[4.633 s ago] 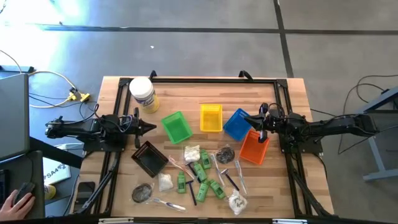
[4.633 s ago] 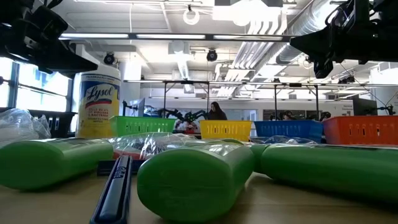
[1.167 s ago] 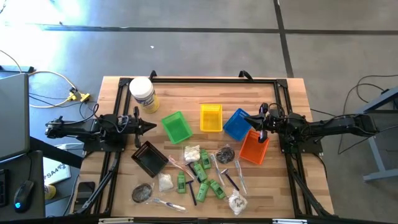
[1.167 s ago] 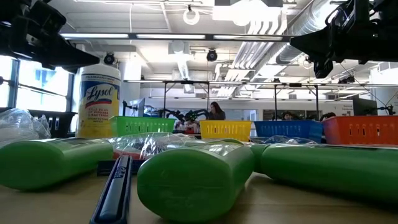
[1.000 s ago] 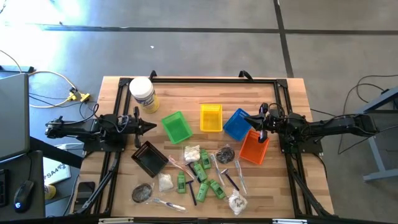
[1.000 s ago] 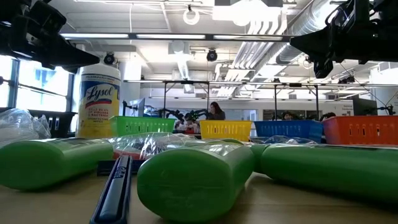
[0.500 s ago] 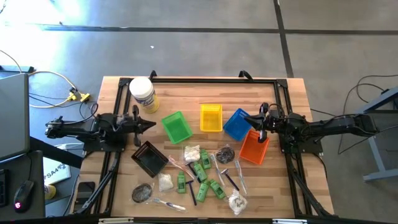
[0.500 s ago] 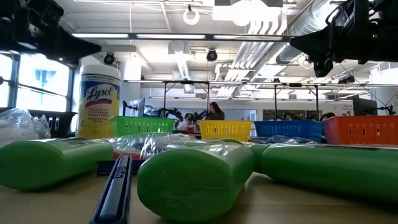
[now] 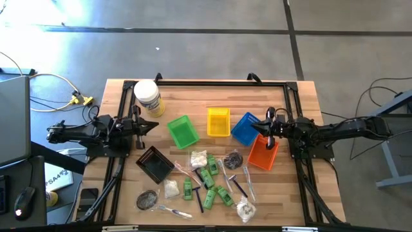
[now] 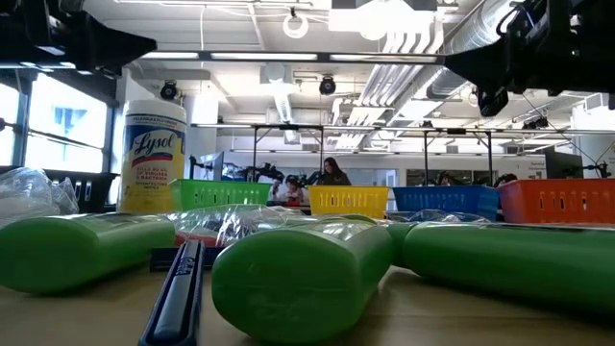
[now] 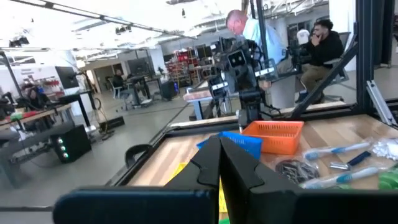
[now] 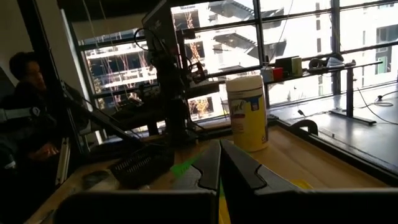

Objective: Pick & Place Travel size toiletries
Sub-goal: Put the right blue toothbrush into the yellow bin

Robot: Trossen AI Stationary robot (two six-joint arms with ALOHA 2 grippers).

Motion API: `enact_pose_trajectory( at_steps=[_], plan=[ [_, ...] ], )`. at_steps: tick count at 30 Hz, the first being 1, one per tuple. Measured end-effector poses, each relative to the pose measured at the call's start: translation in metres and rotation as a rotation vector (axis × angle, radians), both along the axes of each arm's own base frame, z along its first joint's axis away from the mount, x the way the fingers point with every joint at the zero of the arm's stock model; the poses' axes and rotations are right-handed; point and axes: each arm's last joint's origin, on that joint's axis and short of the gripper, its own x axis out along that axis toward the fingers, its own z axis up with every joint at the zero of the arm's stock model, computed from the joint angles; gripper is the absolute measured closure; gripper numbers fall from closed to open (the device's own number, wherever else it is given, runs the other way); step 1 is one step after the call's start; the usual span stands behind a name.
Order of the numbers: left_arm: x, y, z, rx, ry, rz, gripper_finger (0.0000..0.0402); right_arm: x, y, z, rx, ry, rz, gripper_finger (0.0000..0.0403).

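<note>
Wooden table (image 9: 193, 103), grey concrete floor (image 9: 193, 51), workshop beyond.

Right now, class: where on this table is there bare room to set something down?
Bare wood lies along the far edge, between the white jar and the table's far right corner, behind the yellow tray. The near middle is crowded with toiletries.

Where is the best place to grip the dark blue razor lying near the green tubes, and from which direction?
Take the dark blue razor by its handle, coming straight down from above, fingers closing across its narrow width. It lies flat on the table, long and thin, so its sides are the only faces offered. Clear-wrapped items lie close beside it, so a narrow approach seems safer.
</note>
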Motion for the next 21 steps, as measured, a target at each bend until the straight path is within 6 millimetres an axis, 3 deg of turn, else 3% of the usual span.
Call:
enact_pose_trajectory(
  at_steps=[6,13,21],
  plan=[
    [0.001,0.000,-0.004,0.003,0.039,0.000,0.0402,0.015,0.005,0.031,-0.059,-0.008,0.024,0.0400],
    [0.001,0.000,-0.003,0.005,0.032,0.001,0.0402,0.042,0.018,0.064,-0.109,0.242,-0.013,0.0400],
    [0.001,0.000,-0.005,0.006,0.049,0.000,0.0402,0.045,0.047,0.087,0.233,0.703,0.100,0.0400]
  ],
)
